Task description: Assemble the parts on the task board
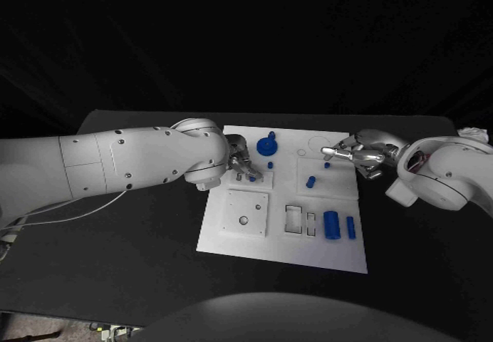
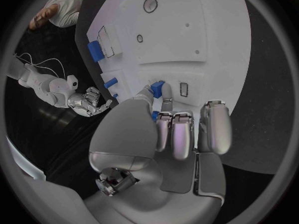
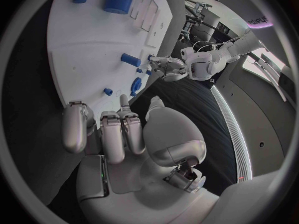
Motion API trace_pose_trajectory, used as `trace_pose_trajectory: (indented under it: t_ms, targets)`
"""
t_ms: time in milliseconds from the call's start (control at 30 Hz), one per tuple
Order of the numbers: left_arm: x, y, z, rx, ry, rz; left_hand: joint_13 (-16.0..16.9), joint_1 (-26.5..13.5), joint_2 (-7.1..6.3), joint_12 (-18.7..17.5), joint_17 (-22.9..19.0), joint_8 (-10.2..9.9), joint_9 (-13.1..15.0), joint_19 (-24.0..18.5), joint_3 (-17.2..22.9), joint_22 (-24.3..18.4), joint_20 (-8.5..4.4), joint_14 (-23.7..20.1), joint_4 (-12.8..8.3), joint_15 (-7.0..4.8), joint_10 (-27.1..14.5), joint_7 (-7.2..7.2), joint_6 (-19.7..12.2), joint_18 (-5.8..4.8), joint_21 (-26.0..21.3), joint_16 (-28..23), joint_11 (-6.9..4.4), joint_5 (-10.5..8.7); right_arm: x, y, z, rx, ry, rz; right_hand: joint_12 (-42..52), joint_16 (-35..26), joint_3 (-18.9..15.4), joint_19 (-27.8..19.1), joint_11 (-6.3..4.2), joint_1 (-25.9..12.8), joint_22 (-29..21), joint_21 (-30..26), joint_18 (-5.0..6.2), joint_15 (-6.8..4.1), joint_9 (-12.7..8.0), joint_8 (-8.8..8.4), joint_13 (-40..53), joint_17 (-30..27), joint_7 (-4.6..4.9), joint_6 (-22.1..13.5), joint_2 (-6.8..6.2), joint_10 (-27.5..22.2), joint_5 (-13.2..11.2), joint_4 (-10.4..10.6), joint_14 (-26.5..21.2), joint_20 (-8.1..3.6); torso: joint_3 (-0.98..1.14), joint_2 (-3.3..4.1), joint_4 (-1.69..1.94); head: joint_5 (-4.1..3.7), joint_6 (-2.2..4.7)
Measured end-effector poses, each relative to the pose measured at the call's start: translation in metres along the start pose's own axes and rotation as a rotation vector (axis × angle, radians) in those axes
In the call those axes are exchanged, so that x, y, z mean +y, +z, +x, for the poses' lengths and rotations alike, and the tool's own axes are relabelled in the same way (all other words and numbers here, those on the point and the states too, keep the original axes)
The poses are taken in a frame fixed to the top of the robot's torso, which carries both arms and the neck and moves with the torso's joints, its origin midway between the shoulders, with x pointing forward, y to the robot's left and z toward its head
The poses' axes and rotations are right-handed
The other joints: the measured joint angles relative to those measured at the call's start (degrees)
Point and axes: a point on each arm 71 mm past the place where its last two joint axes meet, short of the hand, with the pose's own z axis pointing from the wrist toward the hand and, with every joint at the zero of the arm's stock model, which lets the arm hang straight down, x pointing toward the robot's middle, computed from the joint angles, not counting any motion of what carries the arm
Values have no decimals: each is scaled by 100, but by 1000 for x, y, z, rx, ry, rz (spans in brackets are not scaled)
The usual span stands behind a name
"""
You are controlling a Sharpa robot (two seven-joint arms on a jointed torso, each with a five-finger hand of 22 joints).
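The white task board [image 1: 283,242] lies in the middle of the black tabletop [image 1: 134,249], a little right of centre in the head view, and both arms reach over its upper half so that each hand can work on its own side. The left hand [image 1: 239,165] comes in from the left of the frame and sits over the board's upper-left area; in the left wrist view its fingers [image 2: 181,134] are curled down close together, with a small blue piece [image 2: 159,88] at their tips against the board. It appears to be pinching or pressing that piece into a slot, though the tips hide the contact, so I cannot say whether it is truly held. The right hand [image 1: 355,155] hovers at the board's upper-right edge, fingers loosely bent and apart with nothing between them, likely waiting its turn near a small blue peg [image 1: 325,165] just beside it. A blue round knob [image 1: 268,147] stands at the board's top centre, between the two hands. Lower right on the board, a large blue cylinder [image 1: 330,224] and a thin blue rod [image 1: 351,227] lie side by side, near but apart from the empty rectangular slots [image 1: 301,219] to their left, seemingly laid out for later steps.
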Motion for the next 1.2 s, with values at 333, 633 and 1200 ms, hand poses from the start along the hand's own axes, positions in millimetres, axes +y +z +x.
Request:
trace_pose_trajectory:
  t_ms: [333, 633, 1200]
  targets:
    - [-1, 0, 1, -1, 10, -17, 0, -19, -124, 48, 0, 15, -17, 22, -42, 0, -21, 0, -43, 0, 34, -45, -46, 0, 0, 0, -34, -66, -1, 0, 1, 4, 1, 3, 6, 0, -4, 0, 0, 22, 0, 0, 0, 0, 1, 0, -4, -1, 0, 0, 22, 0, 0, -4, 0, 0, 0, -1, 0, 3, 0]
    - [2, 0, 0, -12, 25, -48, 0, -561, -355, 48, -1, 777, 593, 22, -527, -1, -21, 0, 127, 0, 31, -16, -287, -1, 0, 0, -32, -194, -2, 0, 2, 6, 2, 5, 5, 0, -4, 0, 0, 22, -1, 0, 0, 0, 0, 0, -4, -1, 0, 0, 22, 0, 0, -4, 0, 0, -1, -1, 0, 3, 0]
    - [4, 0, -1, -12, 43, -65, 0, -1187, -504, 48, -1, 823, 661, 21, -910, -1, -21, 21, 164, 21, 43, 46, -597, 0, -24, 0, -2, -217, -4, 0, 2, 7, 3, 8, 6, 0, -4, 0, 0, 21, 4, 0, 0, 0, -1, 0, -1, -2, 0, 0, 21, 0, 0, -4, 0, 0, -1, -2, 1, 3, 0]
